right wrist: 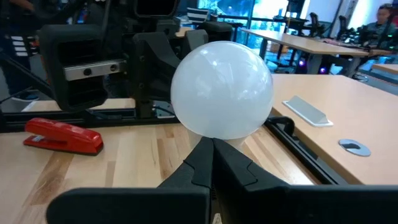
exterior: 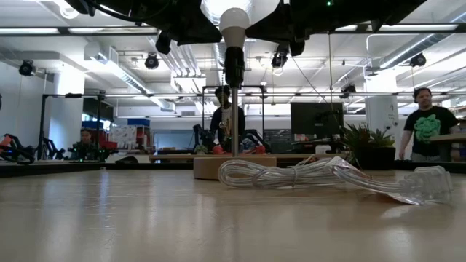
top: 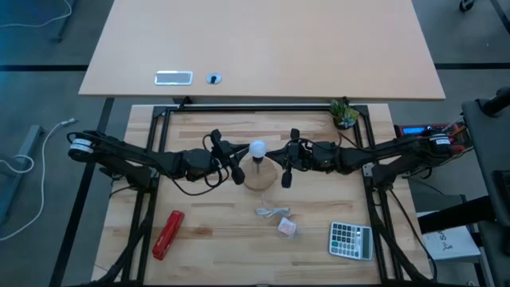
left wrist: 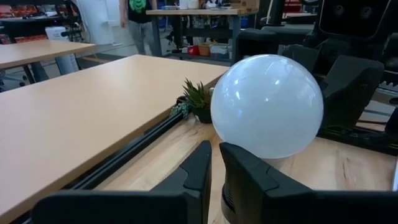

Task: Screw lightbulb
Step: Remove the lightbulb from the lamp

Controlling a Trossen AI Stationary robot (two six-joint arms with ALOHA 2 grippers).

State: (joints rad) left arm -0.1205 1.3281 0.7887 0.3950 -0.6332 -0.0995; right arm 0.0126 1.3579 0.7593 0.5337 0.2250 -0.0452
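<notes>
Both grippers met at the lightbulb (top: 257,148), which stood upright on its stem above the round wooden base (top: 259,177) at the table's middle. Your left gripper (top: 236,171) was nearly closed below the globe, apparently at the neck; your right gripper (top: 287,170) was fully closed, gripping nothing visible. You needed to steady the stem, keep the bulb plumb, and turn gently to avoid cross-threading.

lightbulb (right wrist: 221,89) above closed jaws | red stapler (right wrist: 63,135) on table
</notes>
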